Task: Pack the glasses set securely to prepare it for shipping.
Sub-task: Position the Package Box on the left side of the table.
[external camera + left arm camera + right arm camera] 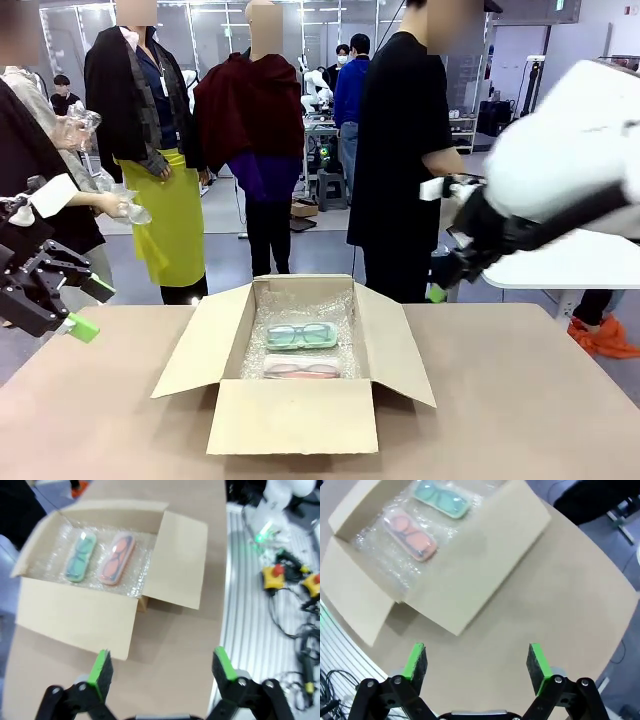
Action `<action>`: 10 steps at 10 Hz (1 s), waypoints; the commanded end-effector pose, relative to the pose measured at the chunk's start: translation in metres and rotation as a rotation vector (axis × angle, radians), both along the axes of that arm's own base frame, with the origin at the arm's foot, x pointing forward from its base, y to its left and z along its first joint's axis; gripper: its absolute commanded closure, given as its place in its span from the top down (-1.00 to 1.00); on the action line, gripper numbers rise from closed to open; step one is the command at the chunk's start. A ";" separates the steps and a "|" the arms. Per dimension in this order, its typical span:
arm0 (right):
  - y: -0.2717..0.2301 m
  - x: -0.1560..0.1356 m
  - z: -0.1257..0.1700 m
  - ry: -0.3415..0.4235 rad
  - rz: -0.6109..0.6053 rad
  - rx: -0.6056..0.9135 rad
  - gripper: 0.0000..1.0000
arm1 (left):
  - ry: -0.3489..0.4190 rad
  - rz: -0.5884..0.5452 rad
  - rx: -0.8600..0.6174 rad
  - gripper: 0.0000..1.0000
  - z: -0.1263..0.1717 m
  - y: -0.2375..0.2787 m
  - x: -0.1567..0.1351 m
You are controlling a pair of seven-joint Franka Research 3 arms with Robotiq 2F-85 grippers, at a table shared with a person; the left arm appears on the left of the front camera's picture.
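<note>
Lying in the box: the glasses set, two clear-wrapped oblong packs side by side, close together and parallel, both flat.
Mint-green pack [301,336]: the farther of the two in the front view, toward the person's side; green frames show through the wrap.
Pink pack [302,369]: just beside it, on the robot's side, nearer the front flap.
Bubble wrap [50,550]: lines the box floor under both packs and rises against the far wall.
Cardboard box [295,420]: open, all four flaps folded outward, standing at mid-table.
Table [520,400]: tan top, bare around the box.
Left gripper [162,665]: fingers wide apart, nothing between them; held above the table's left edge, well apart from the box. Its wrist view looks down on the box from that side.
Right gripper [477,662]: green pads spread wide, holding nothing; held up off the table to the right of the box and well clear of it.
Person [400,150]: in black, standing just behind the box at the far side.
Hand at far left [112,205]: another person's, holding a crumpled clear sheet [82,130].
</note>
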State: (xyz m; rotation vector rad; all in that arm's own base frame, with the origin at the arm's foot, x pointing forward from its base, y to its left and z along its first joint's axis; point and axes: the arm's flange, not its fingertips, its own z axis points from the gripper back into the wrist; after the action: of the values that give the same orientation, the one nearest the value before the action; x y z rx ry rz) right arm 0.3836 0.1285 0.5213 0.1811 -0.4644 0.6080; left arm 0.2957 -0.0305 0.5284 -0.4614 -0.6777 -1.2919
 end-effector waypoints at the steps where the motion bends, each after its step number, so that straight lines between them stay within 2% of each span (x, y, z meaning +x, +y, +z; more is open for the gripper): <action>1: -0.027 -0.025 -0.022 -0.021 -0.098 0.093 1.00 | 0.001 -0.014 -0.027 1.00 0.002 0.000 -0.001; 4: -0.083 -0.038 -0.034 -0.024 -0.170 0.156 1.00 | 0.000 0.000 0.000 1.00 0.000 0.000 0.000; 5: -0.091 -0.043 -0.035 -0.052 -0.185 0.165 1.00 | 0.140 0.060 -0.090 1.00 0.001 0.001 0.033; 6: -0.097 -0.049 -0.037 -0.072 -0.170 0.171 1.00 | 0.168 0.150 -0.172 1.00 -0.005 0.008 0.063; 7: -0.092 -0.017 -0.015 -0.008 -0.184 0.150 1.00 | 0.251 0.215 -0.236 1.00 -0.016 0.015 0.089; 8: -0.092 -0.017 -0.015 -0.008 -0.184 0.150 1.00 | 0.304 0.278 -0.278 1.00 -0.029 0.019 0.111; 9: -0.092 -0.017 -0.015 -0.008 -0.184 0.150 1.00 | 0.308 0.353 -0.316 1.00 -0.041 0.025 0.134; 10: -0.092 -0.017 -0.015 -0.008 -0.184 0.150 1.00 | 0.344 0.428 -0.356 1.00 -0.056 0.034 0.153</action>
State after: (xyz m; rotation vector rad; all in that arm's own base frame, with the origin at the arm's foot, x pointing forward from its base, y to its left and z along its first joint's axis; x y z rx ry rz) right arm 0.3678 0.0331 0.5060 0.2794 -0.5337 0.3895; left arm 0.4287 0.0044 0.4726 -0.7588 -0.6256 -0.7526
